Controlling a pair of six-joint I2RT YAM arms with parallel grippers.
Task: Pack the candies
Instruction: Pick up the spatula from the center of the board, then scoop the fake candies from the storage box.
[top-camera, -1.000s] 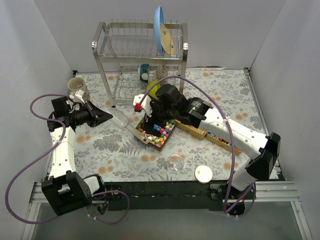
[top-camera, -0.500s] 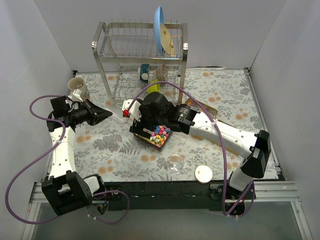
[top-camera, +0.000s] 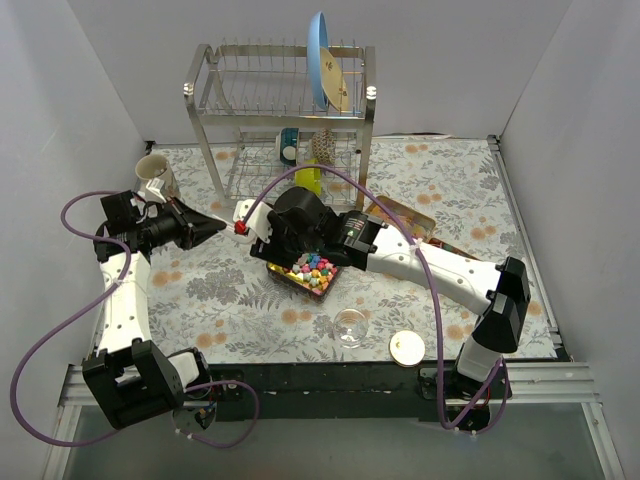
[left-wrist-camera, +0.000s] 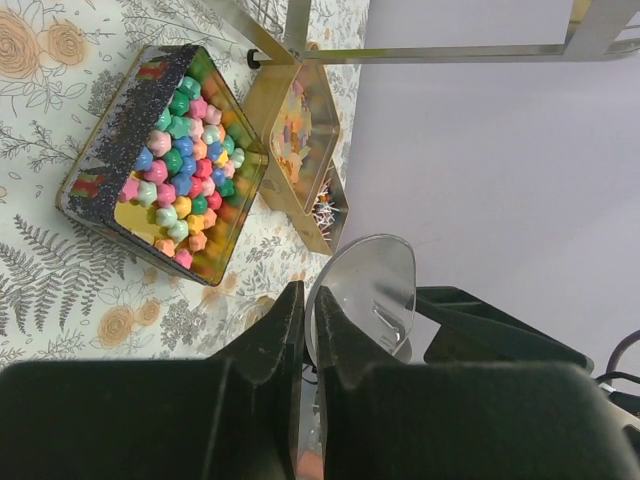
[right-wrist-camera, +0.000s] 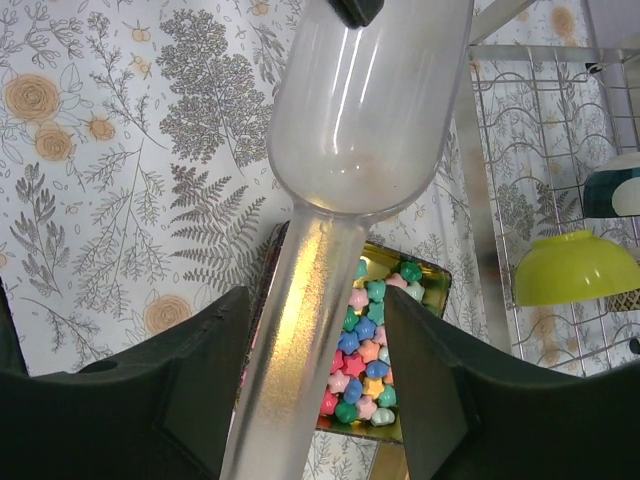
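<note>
Handoff trouble is my worry here. The left gripper (left-wrist-camera: 308, 320) is pinched tight on the rim of the clear scoop (right-wrist-camera: 370, 130). The right gripper (right-wrist-camera: 316, 330) sits partly open around the scoop's handle, with a gap on one side. If the left lets go before the right has a firm hold, the scoop probably drops. The candies (top-camera: 315, 268) sit in their dark tin (left-wrist-camera: 105, 160) on the counter (top-camera: 200, 300) right underneath, so they'd scatter.
</note>
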